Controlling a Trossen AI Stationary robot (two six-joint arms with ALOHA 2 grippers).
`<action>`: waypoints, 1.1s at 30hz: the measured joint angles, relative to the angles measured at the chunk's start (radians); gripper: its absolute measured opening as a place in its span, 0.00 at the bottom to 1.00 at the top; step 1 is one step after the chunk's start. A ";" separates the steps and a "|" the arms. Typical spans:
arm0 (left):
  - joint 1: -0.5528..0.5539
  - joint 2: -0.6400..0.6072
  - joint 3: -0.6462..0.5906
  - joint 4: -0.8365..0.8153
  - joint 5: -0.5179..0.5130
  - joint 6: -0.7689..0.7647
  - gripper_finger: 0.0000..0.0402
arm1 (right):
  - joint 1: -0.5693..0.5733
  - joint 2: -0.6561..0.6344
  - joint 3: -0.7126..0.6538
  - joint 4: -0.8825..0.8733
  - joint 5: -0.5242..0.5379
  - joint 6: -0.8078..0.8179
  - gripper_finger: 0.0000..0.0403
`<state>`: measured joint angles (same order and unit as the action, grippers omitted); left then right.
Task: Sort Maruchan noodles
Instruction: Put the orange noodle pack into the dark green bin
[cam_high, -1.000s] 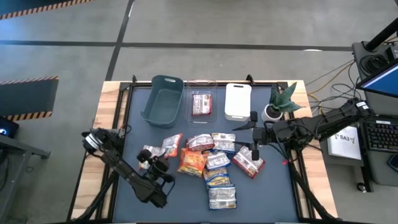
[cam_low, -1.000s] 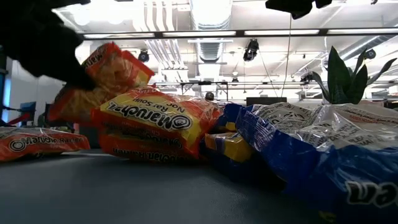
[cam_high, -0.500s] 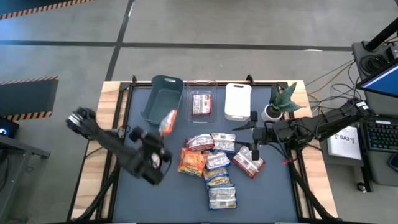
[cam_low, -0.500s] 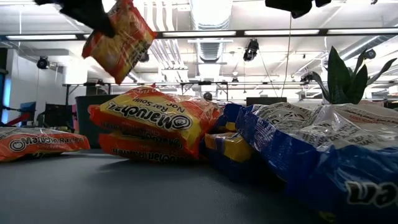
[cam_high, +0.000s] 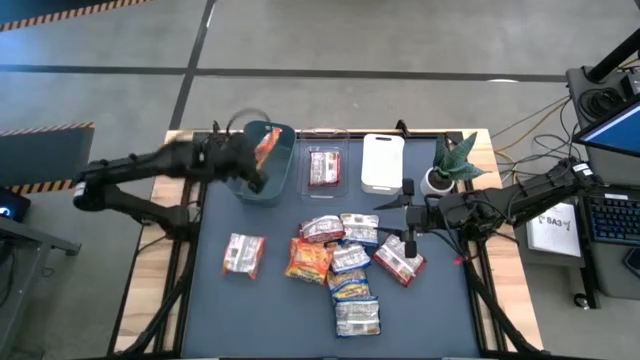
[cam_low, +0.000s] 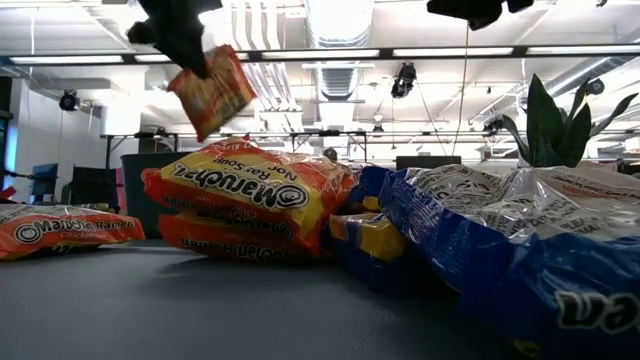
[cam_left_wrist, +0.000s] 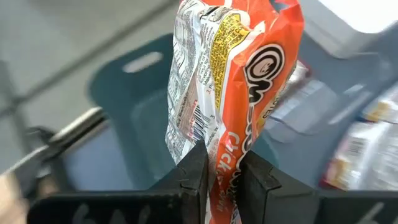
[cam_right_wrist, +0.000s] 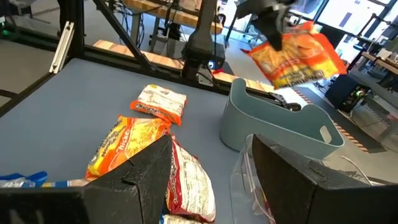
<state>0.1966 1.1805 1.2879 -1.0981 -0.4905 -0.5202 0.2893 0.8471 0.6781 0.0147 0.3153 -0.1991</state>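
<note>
My left gripper (cam_high: 252, 158) is shut on an orange Maruchan noodle packet (cam_high: 266, 148) and holds it in the air over the teal bin (cam_high: 250, 185) at the table's far left. Several more packets lie flat mid-table, among them an orange one (cam_high: 308, 260), a blue-and-yellow one (cam_high: 352, 285) and a lone one (cam_high: 243, 252) to the left. A red packet (cam_high: 323, 168) lies in the clear bin. My right gripper (cam_high: 395, 215) hovers open above the pile's right side, over a red-and-white packet (cam_right_wrist: 189, 180). My left gripper pinches one end of the orange packet (cam_left_wrist: 225, 168) between its two fingers (cam_left_wrist: 196, 171). The fingers slant down from above. In the low view the packet (cam_low: 212, 92) hangs tilted below them, lifted clear above the teal bin (cam_left_wrist: 124, 118).
A white bin (cam_high: 382, 162) stands right of the clear bin (cam_high: 323, 135) along the far edge, and a potted plant (cam_high: 450, 165) stands at the far right. The near-left part of the dark mat (cam_high: 230, 310) lies bare.
My left gripper has risen from the table's near left with the orange packet and swung toward the far edge, rolling as it went, until it is over the teal bin. The packet is lifted clear. The lone packet on the left stays on the mat.
</note>
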 joint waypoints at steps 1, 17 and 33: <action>0.063 -0.005 0.000 0.030 0.079 0.067 0.09 | 0.000 0.000 0.000 -0.007 0.000 0.002 0.52; 0.618 0.126 -0.002 0.079 0.593 0.420 0.09 | -0.002 0.000 -0.002 -0.062 0.000 0.074 0.52; 0.649 0.085 -0.166 0.167 0.709 0.476 0.09 | -0.002 0.041 -0.005 -0.026 0.000 0.124 0.52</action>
<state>0.8453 1.2652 1.1216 -0.9314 0.2181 -0.0445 0.2874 0.8885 0.6731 -0.0111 0.3152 -0.0749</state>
